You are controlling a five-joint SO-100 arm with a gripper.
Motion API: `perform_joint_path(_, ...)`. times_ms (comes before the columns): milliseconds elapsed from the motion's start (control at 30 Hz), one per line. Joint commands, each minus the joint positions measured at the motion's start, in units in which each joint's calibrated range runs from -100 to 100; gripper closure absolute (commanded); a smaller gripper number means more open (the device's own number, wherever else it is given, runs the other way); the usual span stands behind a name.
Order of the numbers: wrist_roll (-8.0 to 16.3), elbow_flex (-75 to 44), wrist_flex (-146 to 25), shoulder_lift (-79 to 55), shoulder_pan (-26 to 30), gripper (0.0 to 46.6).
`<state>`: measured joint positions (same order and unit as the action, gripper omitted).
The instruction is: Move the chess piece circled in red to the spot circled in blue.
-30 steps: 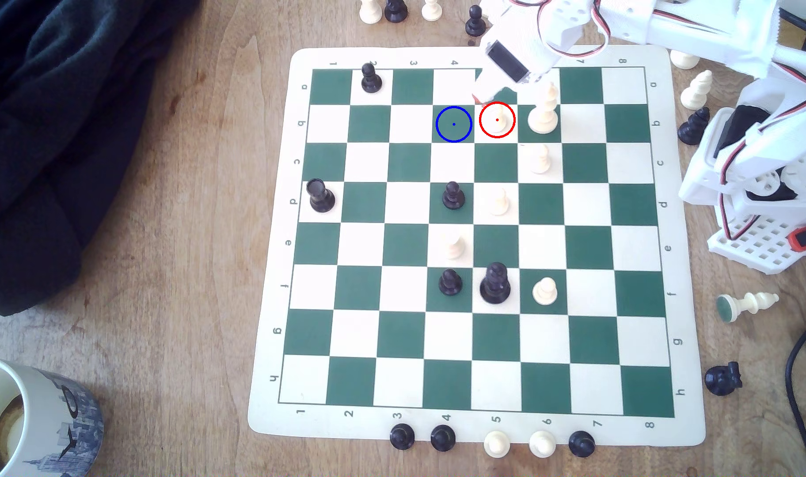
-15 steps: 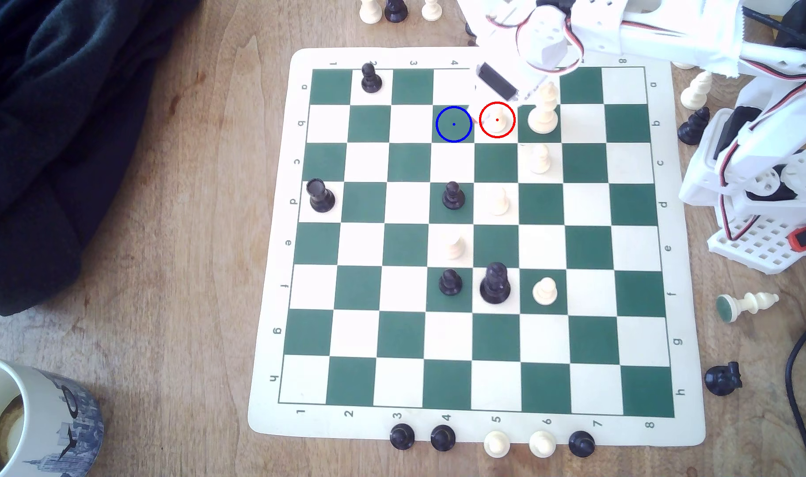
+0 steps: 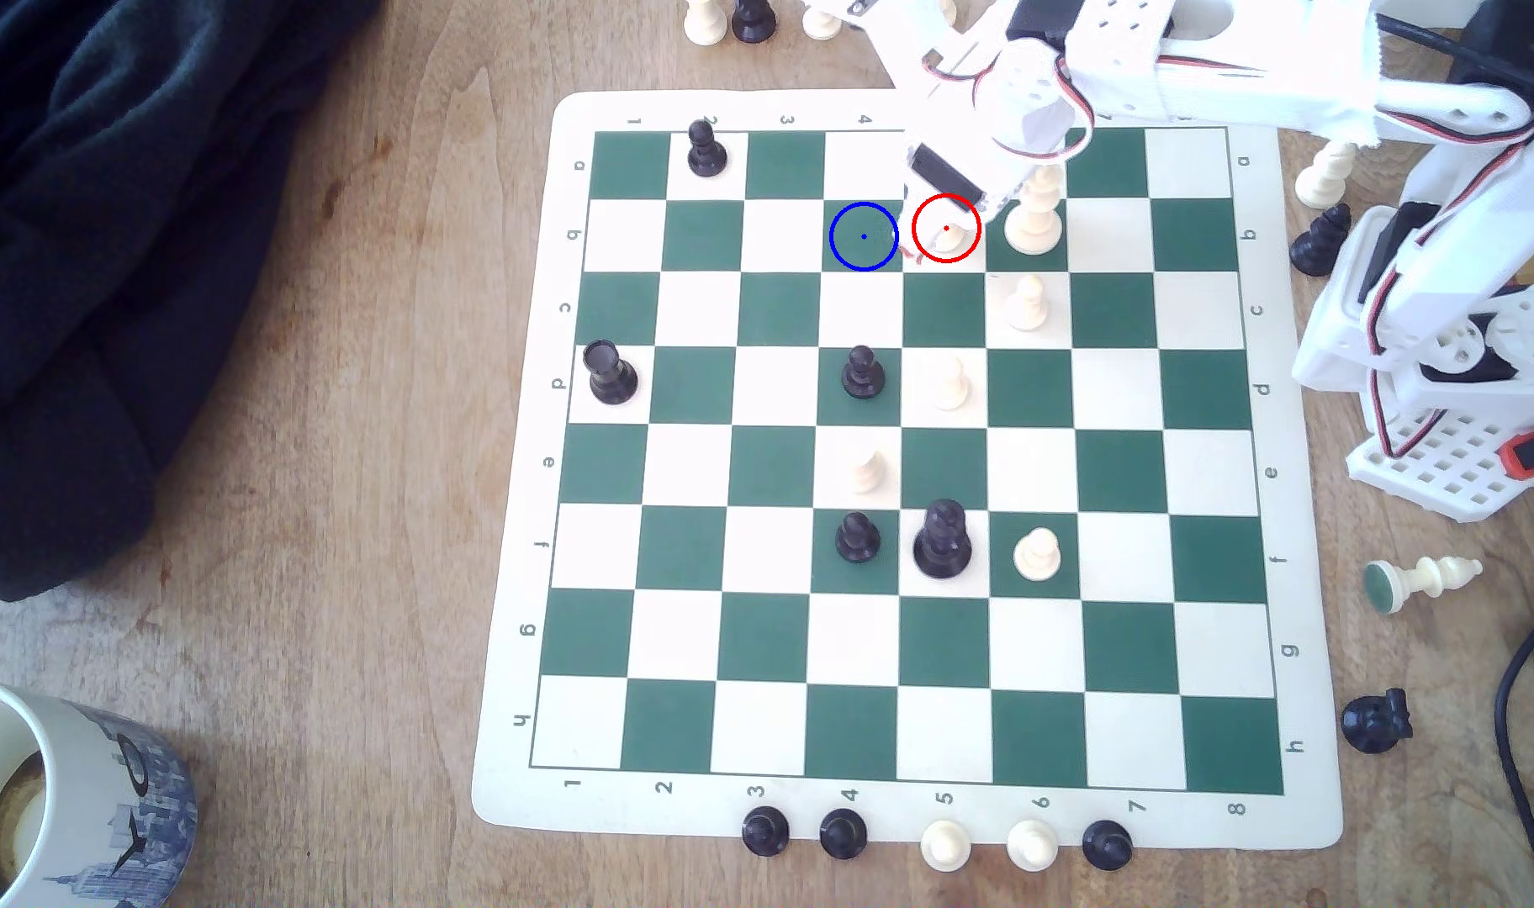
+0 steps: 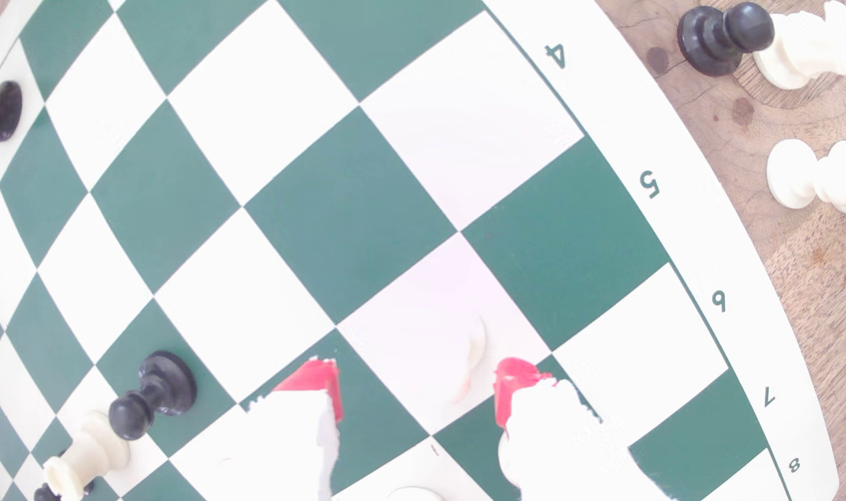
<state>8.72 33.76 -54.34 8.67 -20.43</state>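
Exposure: bright, even daylight; white squares and the arm [image 3: 1270, 79] blown out in the exterior view.
Shadows: soft and short beside the pieces.
Wrist view: strong barrel distortion, board [image 4: 604, 120] lines bowed; white pincer [image 4: 418, 385] overexposed with ragged edges; pawn [image 4: 476, 347] washed into its white square.
Focus: exterior view slightly soft.

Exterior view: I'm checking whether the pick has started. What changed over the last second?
The gripper came down over the circled pawn, its red-tipped fingers open on either side, not yet closed. The pawn, the blue-circled square and the other pieces stayed put.
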Motion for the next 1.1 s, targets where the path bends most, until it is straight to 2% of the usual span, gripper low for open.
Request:
perform_joint_path(0,-0.5,-0.8,0.9,0.4,-0.3,28.9)
perform_joint_path(600,-0.2,-0.6,2.7,-1.1,0.8,30.3)
perform_joint_path(1067,-0.2,-0.6,2.8,-1.6,1.9,36.4)
